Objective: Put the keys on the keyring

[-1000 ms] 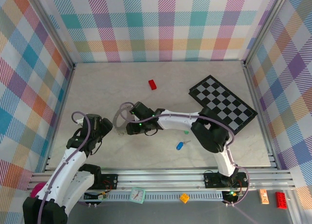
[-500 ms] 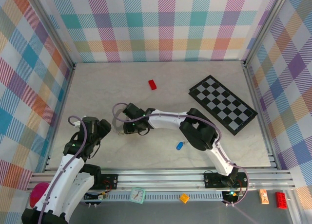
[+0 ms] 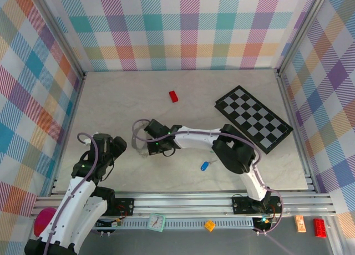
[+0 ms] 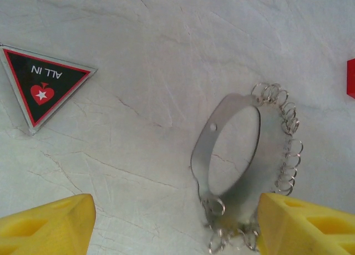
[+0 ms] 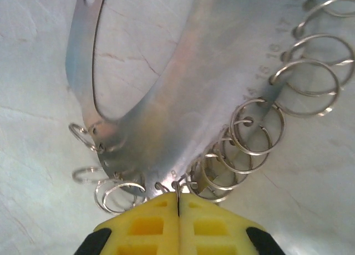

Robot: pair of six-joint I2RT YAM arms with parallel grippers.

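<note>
The keyring (image 5: 166,116) is a thin metal band strung with several small split rings, lying on the marble table. My right gripper (image 5: 178,197) is shut on one small ring at the band's lower edge. From above, the keyring (image 3: 135,132) lies left of centre, with the right gripper (image 3: 147,148) at its right side. My left gripper (image 4: 175,227) is open; its yellow fingertips (image 4: 44,227) hover well above the table. It (image 3: 118,146) sits just left of the ring. The blue-headed key (image 3: 204,166) lies loose beside the right forearm. The green key is hidden.
A small red brick (image 3: 174,96) lies toward the back, and a black-and-white chequered board (image 3: 253,118) at the back right. A triangular "ALL IN" tag (image 4: 41,88) lies on the table left of the keyring. Plaid walls close in three sides.
The right gripper has closed from open onto a small ring of the keyring, nudging the keyring slightly. The left arm drew back a little early on, then held still.
</note>
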